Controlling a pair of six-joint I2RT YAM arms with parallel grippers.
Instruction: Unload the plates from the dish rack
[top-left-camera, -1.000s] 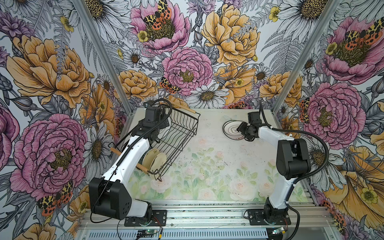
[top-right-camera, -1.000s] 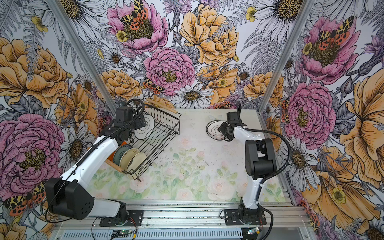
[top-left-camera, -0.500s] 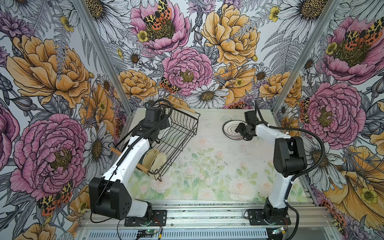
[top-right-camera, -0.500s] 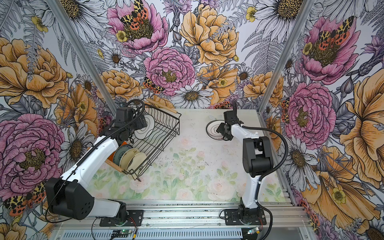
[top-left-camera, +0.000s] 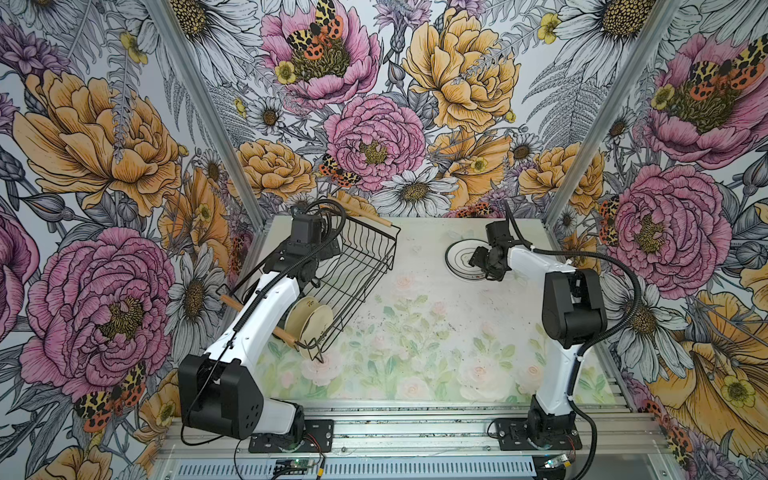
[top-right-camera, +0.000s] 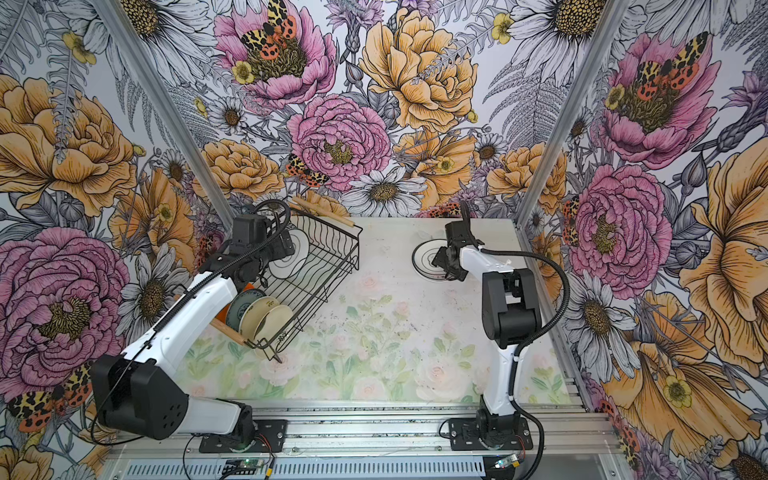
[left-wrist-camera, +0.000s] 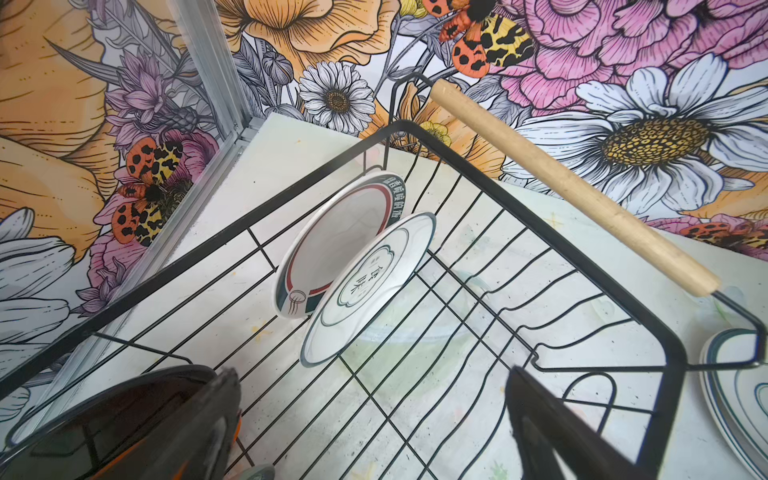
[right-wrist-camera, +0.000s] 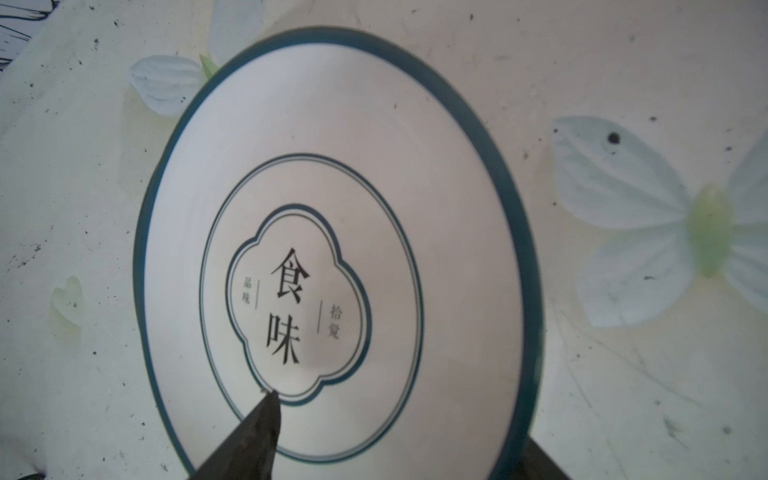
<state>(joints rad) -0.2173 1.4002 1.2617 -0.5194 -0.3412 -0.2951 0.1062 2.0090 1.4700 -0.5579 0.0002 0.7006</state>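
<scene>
Nearest on the pale floral-printed counter (top-left-camera: 415, 332) stands the black wire dish rack with light wooden rod handles (top-left-camera: 365, 266), set on the left side and running slantwise toward the back wall. Its near end holds cream plates standing on edge (top-right-camera: 266, 316), with a teal-patterned plate (top-right-camera: 243, 303) just behind them and a sliver of orange beyond that.

Above the middle of the rack hang the left jaws. Their dark fingers (left-wrist-camera: 166, 424) are spread wide with only bare wire between them, and they hold nothing.

At the rack's far end two white plates lean together. A teal-rimmed plate with a lobed emblem (left-wrist-camera: 365, 286) rests against one with red and dark bands (left-wrist-camera: 332, 249).

Well apart from the rack, at the far right of the counter, another white teal-rimmed emblem plate (right-wrist-camera: 332, 166) lies flat, seen in both top views (top-left-camera: 459, 259). The right jaws are low over it and parted wide. One finger (right-wrist-camera: 249, 440) points in over the plate's face and the other sits out past its rim, so they grip nothing.
</scene>
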